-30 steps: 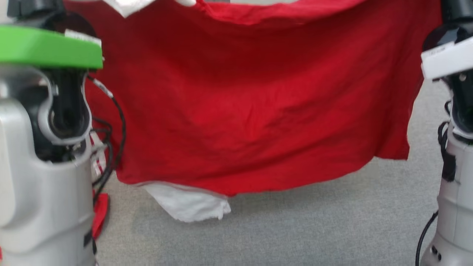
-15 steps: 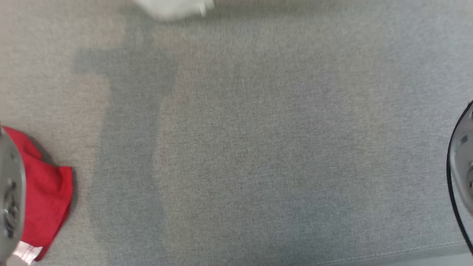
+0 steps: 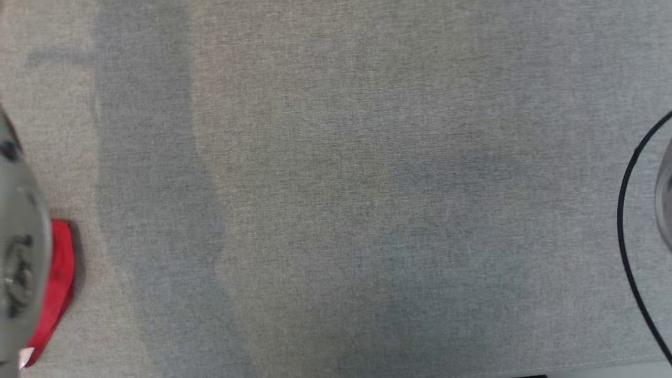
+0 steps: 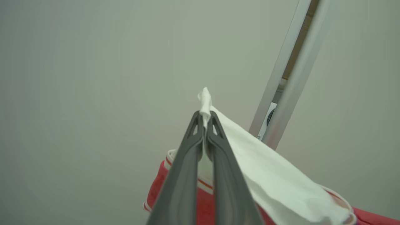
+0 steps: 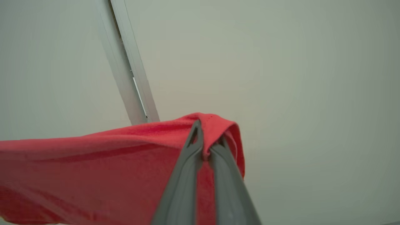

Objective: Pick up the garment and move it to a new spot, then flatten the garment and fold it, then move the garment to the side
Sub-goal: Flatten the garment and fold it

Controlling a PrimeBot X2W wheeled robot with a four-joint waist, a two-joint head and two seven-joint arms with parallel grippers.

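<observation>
Red-and-white cloth garment [image 5: 93, 162] is hanging from both hands, which are pointing toward a plain pale wall [image 4: 93, 62]. Clenching a white corner, the left hand [image 4: 205, 118] is letting a tuft poke past its fingertips. Beside a slanted pale metal post [image 5: 128, 72], the right hand [image 5: 207, 140] is pinching a red fold that is draping over its tips. Below, a red edge is showing beside the left forearm [image 3: 16, 252], over the grey fabric worktop [image 3: 336, 210].

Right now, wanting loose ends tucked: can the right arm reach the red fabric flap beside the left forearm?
Probably not: the right claw is shut on a bunched edge of the red cloth garment, and the flap is far across, by the left forearm.
</observation>
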